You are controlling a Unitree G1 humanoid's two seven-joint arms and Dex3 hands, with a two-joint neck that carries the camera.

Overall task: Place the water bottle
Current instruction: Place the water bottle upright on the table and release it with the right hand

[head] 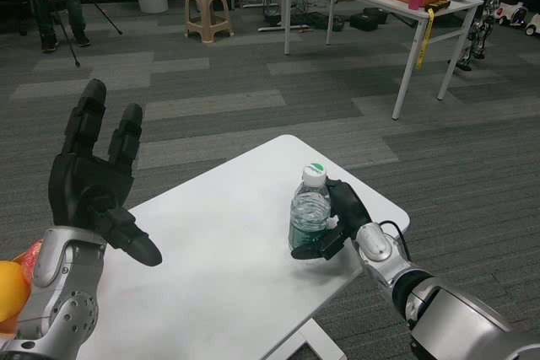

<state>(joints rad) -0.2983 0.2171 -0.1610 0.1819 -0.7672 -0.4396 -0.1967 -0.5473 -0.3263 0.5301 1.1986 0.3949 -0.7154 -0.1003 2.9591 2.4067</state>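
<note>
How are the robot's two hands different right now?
The right hand wraps around the water bottle, which stands upright on the white table; the left hand holds nothing. The left hand is raised with fingers spread upward; the right hand sits low at the table's surface. Both are black hands on silver forearms.

text: none legible | water bottle (310, 212) label: green band, print too small

Two silver forearms with round screwed joints end in a black left hand (93, 187) at nine o'clock and a black right hand (337, 221) at four.
</note>
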